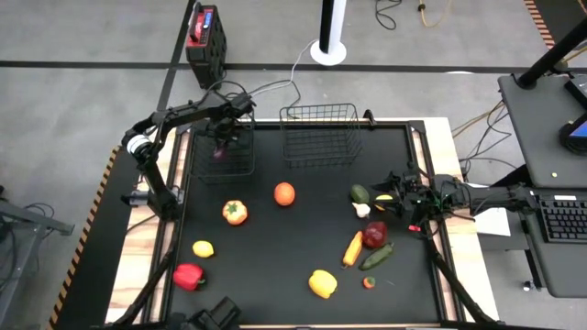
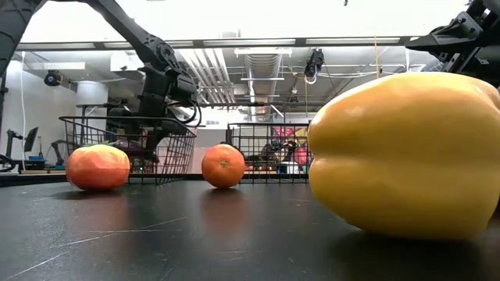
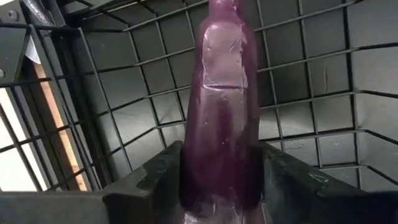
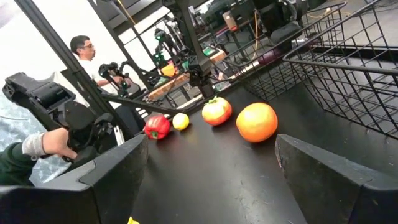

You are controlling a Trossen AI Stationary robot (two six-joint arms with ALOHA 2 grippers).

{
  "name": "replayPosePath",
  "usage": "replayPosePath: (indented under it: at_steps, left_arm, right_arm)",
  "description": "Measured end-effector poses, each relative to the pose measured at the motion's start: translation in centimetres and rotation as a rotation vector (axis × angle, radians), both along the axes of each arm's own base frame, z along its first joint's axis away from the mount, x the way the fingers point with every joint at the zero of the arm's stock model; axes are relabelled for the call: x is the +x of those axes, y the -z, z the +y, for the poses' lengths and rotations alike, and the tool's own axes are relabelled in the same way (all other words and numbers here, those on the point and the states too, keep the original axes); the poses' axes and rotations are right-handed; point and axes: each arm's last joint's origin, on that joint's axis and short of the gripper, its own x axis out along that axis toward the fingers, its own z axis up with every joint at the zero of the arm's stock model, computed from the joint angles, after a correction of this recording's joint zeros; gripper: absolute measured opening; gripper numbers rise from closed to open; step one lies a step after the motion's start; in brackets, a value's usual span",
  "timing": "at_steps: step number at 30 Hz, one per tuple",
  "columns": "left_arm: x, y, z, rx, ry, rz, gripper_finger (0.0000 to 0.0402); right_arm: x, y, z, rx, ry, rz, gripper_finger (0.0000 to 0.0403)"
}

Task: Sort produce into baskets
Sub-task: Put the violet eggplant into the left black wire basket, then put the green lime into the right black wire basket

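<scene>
Currently, with the left gripper clasping the glossy purple toy eggplant inside the narrower black wire-mesh basket, spread the fingers only near its floor, then lift clear of the wire rim, leaving the wide-spread, empty right gripper waiting.

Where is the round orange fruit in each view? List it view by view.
High view: round orange fruit mid-table, below the wider black wire-mesh basket.
Low view: centre, before that basket.
Left wrist view: absent.
Right wrist view: centre, near the basket.
Shared landmark: the basket.
</scene>
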Motion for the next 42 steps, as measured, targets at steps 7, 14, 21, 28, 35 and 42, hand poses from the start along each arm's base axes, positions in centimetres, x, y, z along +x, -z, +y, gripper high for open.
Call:
replayPosePath:
  at_steps: [7, 14, 21, 28, 35, 42]
  left_arm:
    - [-0.1, 0.0, 0.0, 0.012, 0.023, 0.038, 0.018]
    - [-0.2, -0.2, -0.2, 0.023, 0.026, 0.065, 0.0217]
    - [0.1, -0.7, -1.0, 0.036, 0.07, 0.105, 0.0253]
    - [2.1, -3.5, -5.3, 0.178, 0.221, 0.168, 0.0253]
    - [3.8, -7.6, -13.3, 0.302, 0.423, 0.041, 0.0253]
    - [3.8, -11.1, -23.8, 0.428, 0.826, -0.162, 0.0252]
  right_arm:
    - [0.0, 0.0, 0.0, 0.0, 0.0, 0.0, 0.0343]
    - [0.0, 0.0, 0.0, 0.0, 0.0, 0.0, 0.0343]
    - [0.0, 0.0, 0.0, 0.0, 0.0, -0.001, 0.0343]
    - [0.0, 0.0, 0.0, 0.024, 0.0, -0.001, 0.0343]
    - [0.0, 0.0, 0.0, 0.034, 0.001, -0.002, 0.0343]
    - [0.0, -0.4, -0.2, -0.036, 0.057, -0.041, 0.0343]
